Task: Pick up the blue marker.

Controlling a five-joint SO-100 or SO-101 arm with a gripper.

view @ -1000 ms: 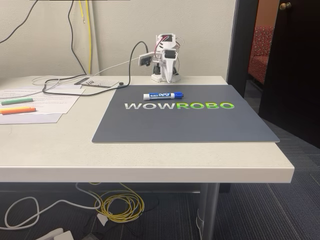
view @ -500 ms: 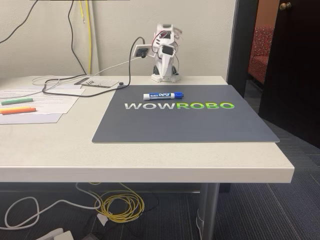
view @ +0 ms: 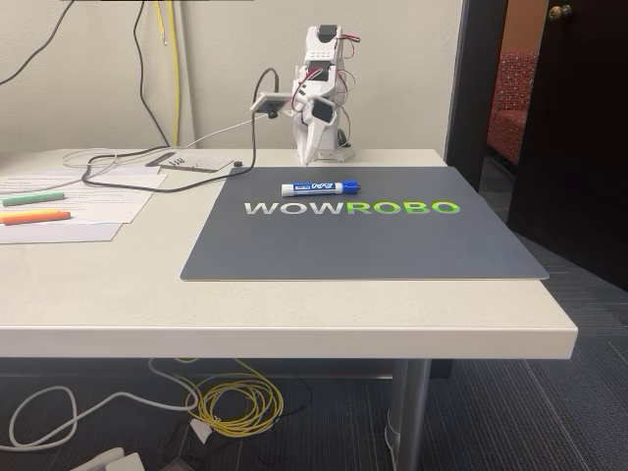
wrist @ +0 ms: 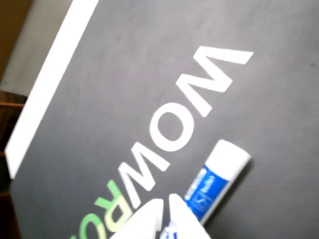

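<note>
In the wrist view we see our gripper [wrist: 164, 209] with its white fingertips [wrist: 149, 215] parted only by a thin slit, gripping nothing. Just beyond and partly behind the tips, the blue marker [wrist: 215, 181] lies flat on the dark mat [wrist: 124, 74], beside the WOWROBO lettering [wrist: 169, 144].

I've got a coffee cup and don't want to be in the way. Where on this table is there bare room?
The table's front strip, before the dark mat, is bare, as is the mat below its lettering. Crowded: the left side with papers, green marker, orange marker and cables; the back by the arm and blue marker.
</note>
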